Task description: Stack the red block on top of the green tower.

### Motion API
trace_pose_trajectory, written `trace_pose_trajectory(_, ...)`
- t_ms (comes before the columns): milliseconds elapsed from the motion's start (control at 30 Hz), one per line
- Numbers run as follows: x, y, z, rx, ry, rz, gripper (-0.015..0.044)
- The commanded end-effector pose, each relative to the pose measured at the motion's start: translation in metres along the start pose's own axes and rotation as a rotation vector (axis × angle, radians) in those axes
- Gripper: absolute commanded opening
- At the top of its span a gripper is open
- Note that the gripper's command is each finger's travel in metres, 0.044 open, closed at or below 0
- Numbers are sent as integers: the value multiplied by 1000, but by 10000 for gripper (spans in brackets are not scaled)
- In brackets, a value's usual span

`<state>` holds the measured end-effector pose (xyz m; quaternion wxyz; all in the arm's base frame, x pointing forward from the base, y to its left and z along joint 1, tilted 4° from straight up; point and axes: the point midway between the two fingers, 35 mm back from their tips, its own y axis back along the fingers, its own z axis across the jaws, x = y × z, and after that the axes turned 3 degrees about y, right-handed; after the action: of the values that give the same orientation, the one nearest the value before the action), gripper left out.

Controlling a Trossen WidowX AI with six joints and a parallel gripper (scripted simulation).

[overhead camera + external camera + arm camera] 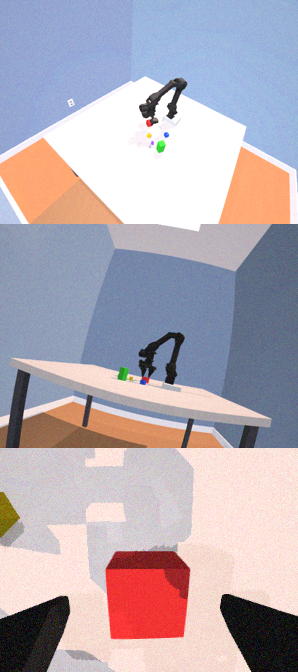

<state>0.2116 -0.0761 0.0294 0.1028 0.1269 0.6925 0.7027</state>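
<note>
From the top view, the claw (151,119) hangs right over the red block (149,123) at frame center; the green tower (160,146) stands lower right. The exterior view shows its fingers straddling the block on the surface (87,386). At the wrist, spread and empty, the block sits centered between them.

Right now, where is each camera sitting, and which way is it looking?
Top: high above a table corner, looking down; whole arm shows over the red block.
Exterior: low beside the table, looking up; whole arm and open gripper show.
Wrist: on the arm, looking straight down at the red block; only two black fingers show.
Shared: top and exterior both show the green tower.
</note>
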Motion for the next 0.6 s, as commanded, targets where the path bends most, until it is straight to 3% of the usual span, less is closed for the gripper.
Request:
trace_pose_trajectory(0,1,-8,-1,4,6,4,440)
trace_pose_trajectory(567,2,-35,-1,4,6,5,440)
